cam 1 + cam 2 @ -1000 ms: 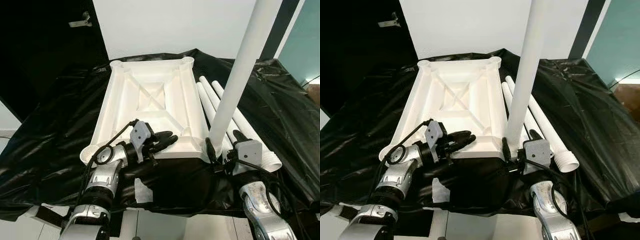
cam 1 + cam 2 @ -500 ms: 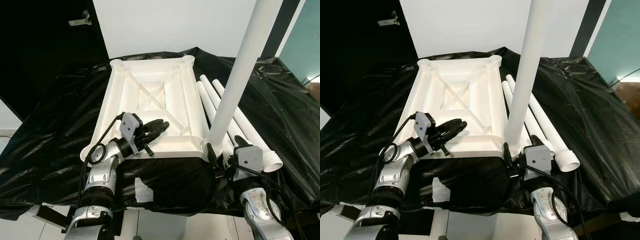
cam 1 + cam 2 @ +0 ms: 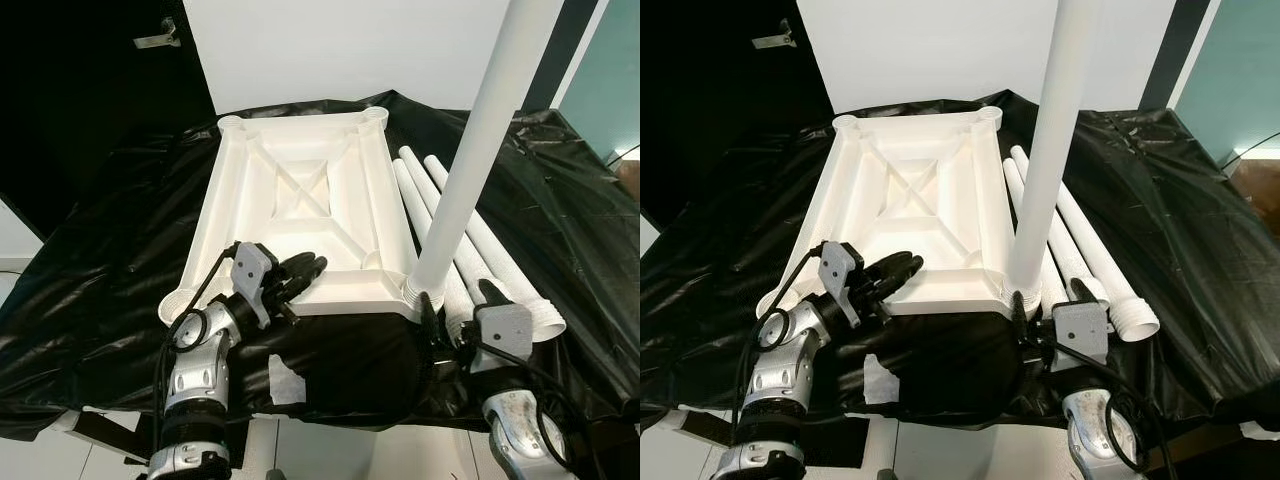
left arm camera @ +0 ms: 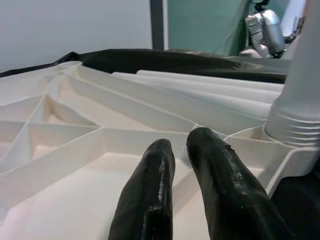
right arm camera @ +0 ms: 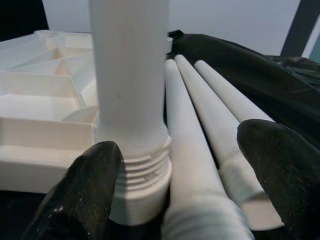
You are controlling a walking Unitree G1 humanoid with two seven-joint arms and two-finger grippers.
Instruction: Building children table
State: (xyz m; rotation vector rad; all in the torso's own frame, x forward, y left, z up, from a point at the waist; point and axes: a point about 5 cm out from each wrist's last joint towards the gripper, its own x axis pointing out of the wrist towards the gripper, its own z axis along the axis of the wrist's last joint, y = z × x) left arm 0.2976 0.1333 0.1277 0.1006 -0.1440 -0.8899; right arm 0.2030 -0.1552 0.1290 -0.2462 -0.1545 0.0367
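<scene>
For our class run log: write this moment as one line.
stage: first leg upright in tabletop corner | right gripper: open beside leg base | left gripper: shut, over tabletop | spare legs: lying alongside

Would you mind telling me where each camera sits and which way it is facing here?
Left eye view: on the head, looking down at the upturned white tabletop on black sheeting; both arms show.
Right eye view: its stereo twin, same scene, with the upright leg.
Left wrist view: along the left claw, over the tabletop's ribs.
Right wrist view: along the right claw, facing that leg's threaded base.
Shared: both wrist views catch the upright leg and the loose legs.
</scene>
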